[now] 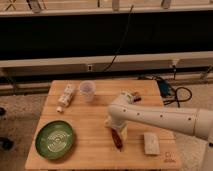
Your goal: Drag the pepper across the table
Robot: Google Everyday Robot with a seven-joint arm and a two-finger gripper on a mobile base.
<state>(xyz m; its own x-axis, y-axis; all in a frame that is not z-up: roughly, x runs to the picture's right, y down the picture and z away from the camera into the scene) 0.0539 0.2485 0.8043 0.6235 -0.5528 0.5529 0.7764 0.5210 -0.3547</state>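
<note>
The pepper point(117, 138) is small, slim and dark red and lies on the light wooden table point(90, 116) right of centre, near the front. My gripper point(114, 126) hangs from the white arm point(160, 117) that reaches in from the right, and sits directly over the pepper's far end. A pale yellow fingertip shows just right of the pepper, and I cannot tell whether it touches the pepper.
A green plate point(54, 139) sits at the front left. A clear plastic cup point(87, 90) and a pale packet point(65, 97) stand at the back left. A pale rectangular block point(150, 142) lies right of the pepper. A small dark reddish-brown block point(134, 95) lies at the back behind the arm.
</note>
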